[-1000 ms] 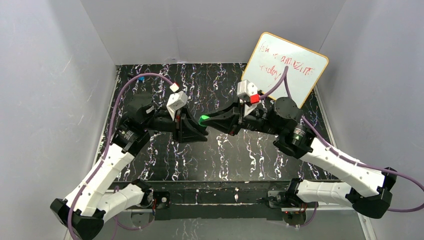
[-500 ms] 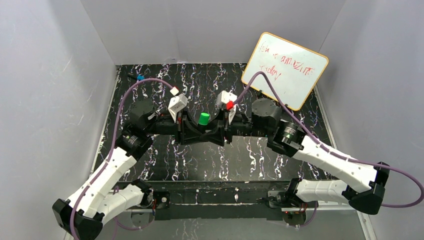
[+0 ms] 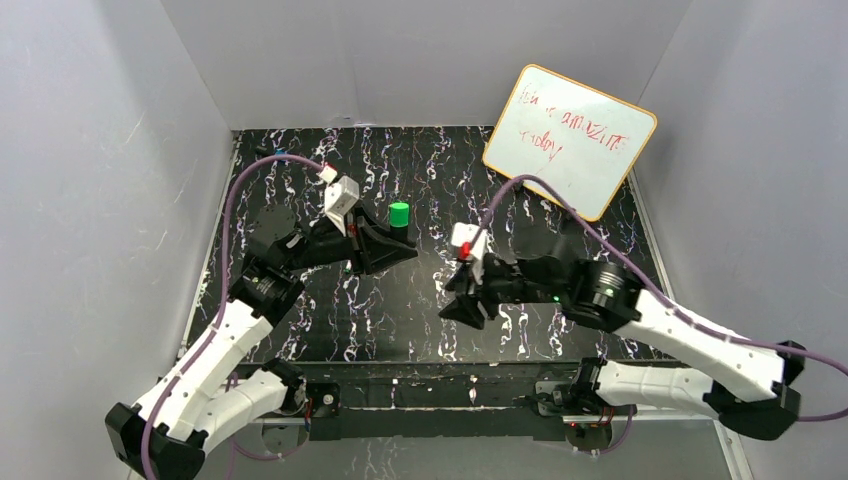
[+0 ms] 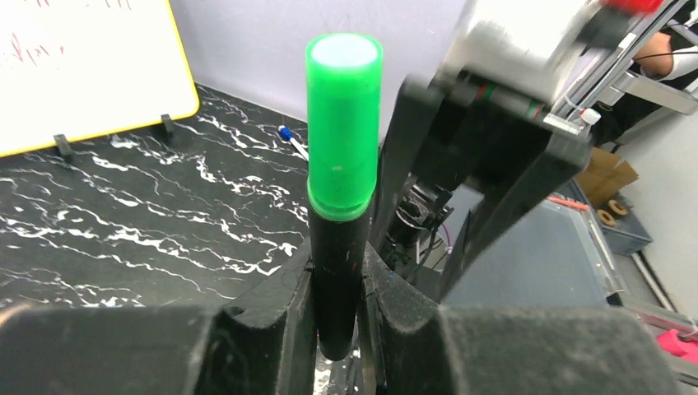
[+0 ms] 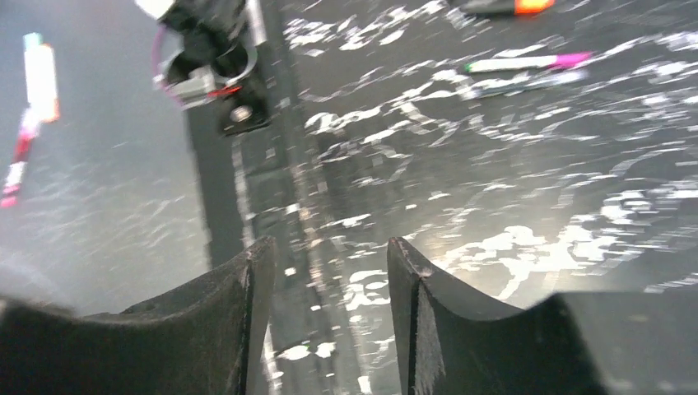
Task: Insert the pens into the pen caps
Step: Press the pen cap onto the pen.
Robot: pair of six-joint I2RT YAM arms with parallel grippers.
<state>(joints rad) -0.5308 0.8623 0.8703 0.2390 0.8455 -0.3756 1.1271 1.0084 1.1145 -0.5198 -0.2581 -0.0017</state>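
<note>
My left gripper (image 3: 397,238) has its jaws clamped on a black marker (image 3: 399,228) that stands upright, its green cap (image 3: 399,213) sticking out above them. My right gripper (image 3: 455,300) sits well apart to the right, nearer me, jaws parted and empty, the arm stretched low and pointing left. On the left wrist camera the fingers pinch the marker's lower barrel, the long axis runs straight up out of the jaws, and the cap looks fully seated. The right wrist picture is blurred, but the gap between the jaws is bare. A slim pen (image 5: 527,62) with a pink end and an orange-tipped marker (image 5: 510,6) lie flat on the marbled tabletop (image 5: 576,206), far ahead and right of the jaws, long axes crosswise. I judge the right arm should take those next.
</note>
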